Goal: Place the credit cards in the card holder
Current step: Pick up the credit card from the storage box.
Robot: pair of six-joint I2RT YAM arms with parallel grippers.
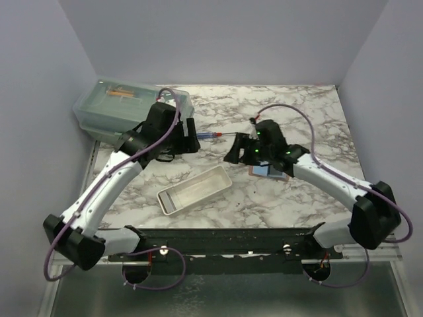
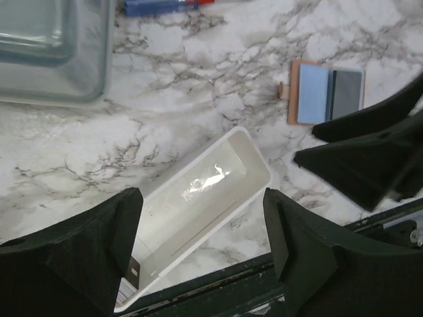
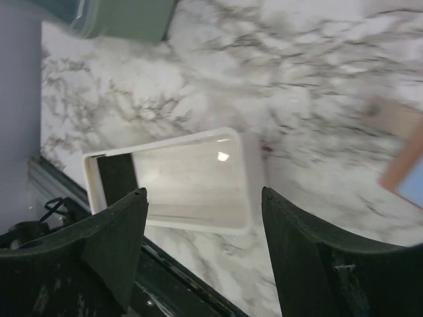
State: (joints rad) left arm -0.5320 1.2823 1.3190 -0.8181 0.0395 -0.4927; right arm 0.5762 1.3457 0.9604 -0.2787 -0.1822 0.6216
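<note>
The tan card holder [image 2: 291, 99] lies flat on the marble, right of centre. A light blue credit card [image 2: 312, 93] and a darker grey-blue one [image 2: 347, 90] lie side by side on its face. I cannot tell whether they sit inside pockets. In the top view the card holder [image 1: 283, 176] and a blue card [image 1: 265, 170] show just under my right wrist. My right gripper [image 1: 236, 150] [image 3: 203, 195] hovers left of the holder, open and empty. My left gripper [image 1: 187, 142] [image 2: 201, 198] is open and empty above the table's middle.
A long white tray [image 1: 193, 190] [image 2: 254, 155] [image 3: 248, 172] lies diagonally near the front rail. A clear green lidded container [image 1: 129, 105] [image 2: 53, 59] stands at the back left. A blue screwdriver [image 1: 208, 135] [image 2: 158, 6] lies between the two grippers.
</note>
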